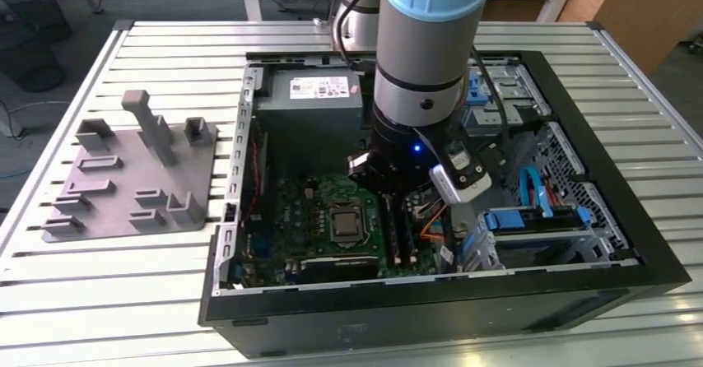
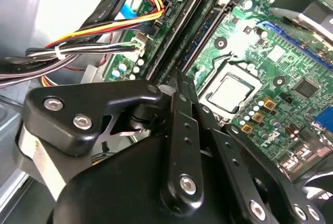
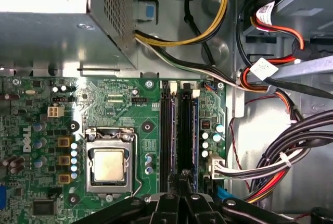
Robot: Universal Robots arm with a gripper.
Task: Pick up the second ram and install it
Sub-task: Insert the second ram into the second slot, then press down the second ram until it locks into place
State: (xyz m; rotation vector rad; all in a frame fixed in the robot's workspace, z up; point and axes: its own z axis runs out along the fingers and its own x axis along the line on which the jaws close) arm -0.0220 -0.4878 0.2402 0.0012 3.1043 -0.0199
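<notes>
- The second ram (image 3: 185, 130) shows edge-on as a thin dark strip with a bluish edge, lying along one of the long black memory slots (image 3: 166, 130) on the green motherboard (image 3: 119, 104). Whether it is fully seated cannot be told.
- In the second wrist view the same strip (image 2: 208, 34) runs away from the fingertips (image 2: 183, 91).
- The tool (image 3: 183, 178) stands at the near end of that strip, its black fingers drawn close together and holding nothing.
- The processor socket (image 3: 109, 164) lies just beside the slots, with bundled cables (image 3: 270, 166) on the other side.
- In the exterior view the arm (image 1: 423, 54) reaches down into the open computer case (image 1: 593, 178).
- A grey fixture plate (image 1: 115, 194) sits on the slatted counter (image 1: 66, 276) at the exterior view's left, well apart from the case.
</notes>
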